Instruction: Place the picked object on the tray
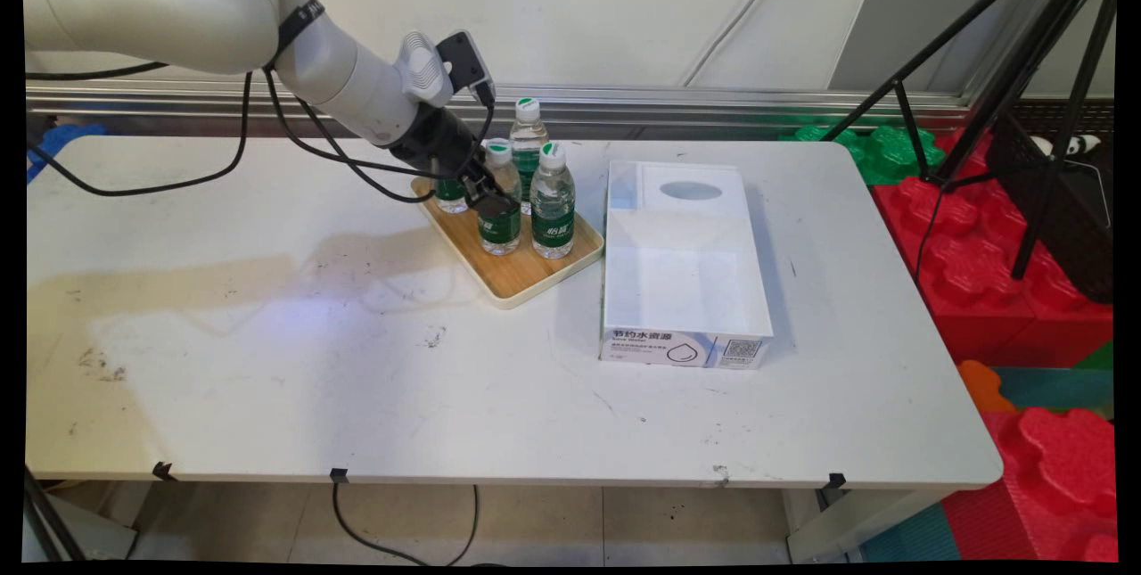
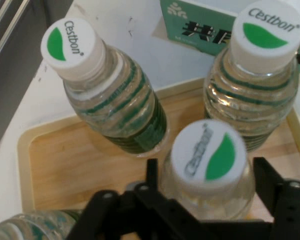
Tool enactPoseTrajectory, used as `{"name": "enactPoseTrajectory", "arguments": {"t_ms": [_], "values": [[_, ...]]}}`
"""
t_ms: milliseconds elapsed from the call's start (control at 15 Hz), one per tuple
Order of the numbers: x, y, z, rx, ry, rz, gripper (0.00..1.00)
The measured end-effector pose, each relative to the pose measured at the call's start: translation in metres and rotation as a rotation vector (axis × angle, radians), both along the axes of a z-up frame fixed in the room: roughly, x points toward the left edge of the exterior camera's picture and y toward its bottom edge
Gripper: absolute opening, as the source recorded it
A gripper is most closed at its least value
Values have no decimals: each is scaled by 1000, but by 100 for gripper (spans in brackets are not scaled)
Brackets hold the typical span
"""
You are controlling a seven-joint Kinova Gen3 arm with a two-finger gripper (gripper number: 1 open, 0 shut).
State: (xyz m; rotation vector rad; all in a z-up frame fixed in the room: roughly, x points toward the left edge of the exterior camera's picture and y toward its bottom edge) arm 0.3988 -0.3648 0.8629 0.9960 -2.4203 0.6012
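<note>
1. Water bottles, four of them with green labels and white Cestbon caps, stand upright on a wooden tray (image 1: 526,276) at the table's (image 1: 357,379) far middle.
2. We see the gripper (image 1: 486,198) lowered over the tray's near-left bottle (image 1: 500,201), its fingers (image 2: 267,175) spread at either side of that bottle's body, open and not pressing on it.
3. From that bottle, a second bottle (image 1: 553,201) stands just beside at 3 o'clock, a third (image 1: 528,143) at 1 o'clock, and a fourth (image 1: 451,194) at 9 o'clock, mostly hidden behind the gripper.
4. At 3 o'clock from the tray lies a white open-topped box (image 1: 685,267) with printed Chinese lettering on its near face.
</note>
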Motion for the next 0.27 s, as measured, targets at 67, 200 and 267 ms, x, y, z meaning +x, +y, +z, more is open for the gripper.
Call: {"name": "enactPoseTrajectory", "arguments": {"t_ms": [67,200,267], "values": [[2,-1,-1,2,1,-5,100],[5,-1,-2,3,2,-10,100],[6,-1,-2,3,3,-14,100]]}}
